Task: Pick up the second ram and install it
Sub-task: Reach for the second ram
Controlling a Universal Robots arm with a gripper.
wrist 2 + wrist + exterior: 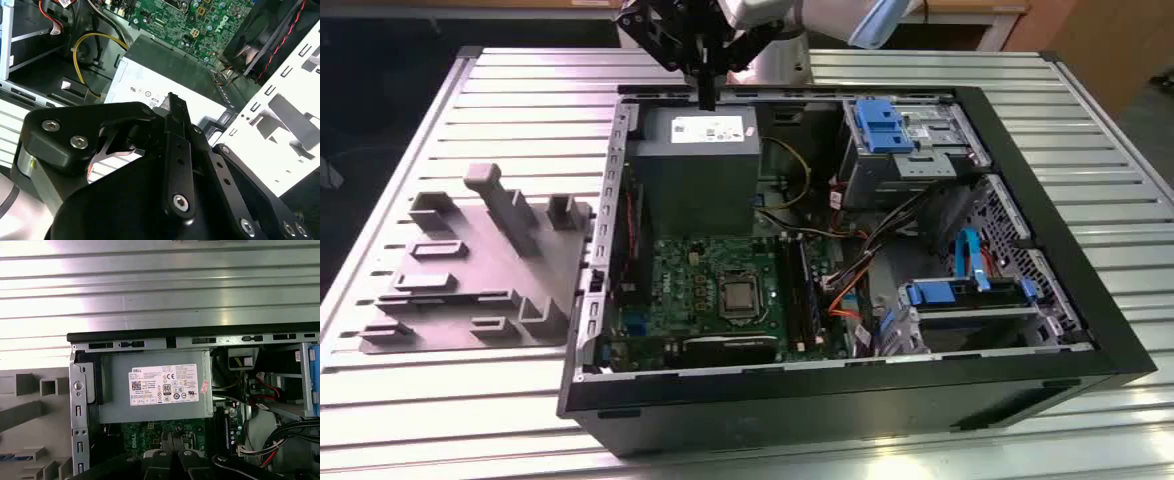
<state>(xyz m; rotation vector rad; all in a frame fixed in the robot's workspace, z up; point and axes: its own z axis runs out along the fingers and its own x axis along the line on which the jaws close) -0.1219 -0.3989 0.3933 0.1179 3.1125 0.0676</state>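
Black claw [708,100] (tips closed together) over case rim [921,92] beside grey power supply [696,175], open air around.

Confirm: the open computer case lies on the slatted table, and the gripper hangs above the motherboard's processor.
Wrong: in the exterior view the gripper hangs above the grey power supply, not the processor. The rest holds.
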